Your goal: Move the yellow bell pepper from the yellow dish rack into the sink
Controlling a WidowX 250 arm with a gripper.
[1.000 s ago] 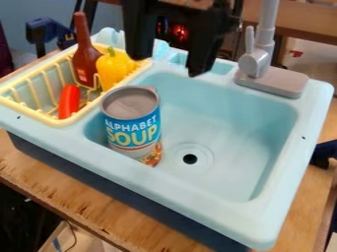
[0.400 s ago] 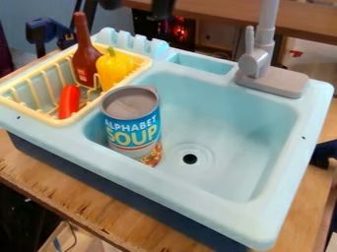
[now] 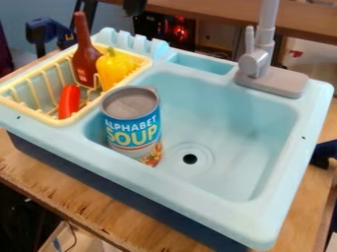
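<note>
At the top edge of the camera view a small dark part of the gripper [image 3: 135, 6] hangs above and behind the sink's back rim, touching nothing. A blue-labelled soup can [image 3: 133, 123] stands upright in the left part of the light-blue sink basin [image 3: 227, 118], left of the drain. Left of the basin is a yellow wire rack [image 3: 52, 120]. It holds a brown bottle [image 3: 85, 59] standing upright, a yellow pepper [image 3: 113, 69] beside it, and a red elongated item [image 3: 68, 102] nearer the front.
A grey faucet [image 3: 263, 64] rises from the sink's back right. The sink unit rests on a wooden table [image 3: 85, 206]. A blue clamp [image 3: 49, 30] is at the upper left, and a dark blue object [image 3: 323, 153] lies at the right edge.
The gripper has risen and moved back from above the sink's rear, almost out at the top edge. The can and the items in the rack have stayed in place.
</note>
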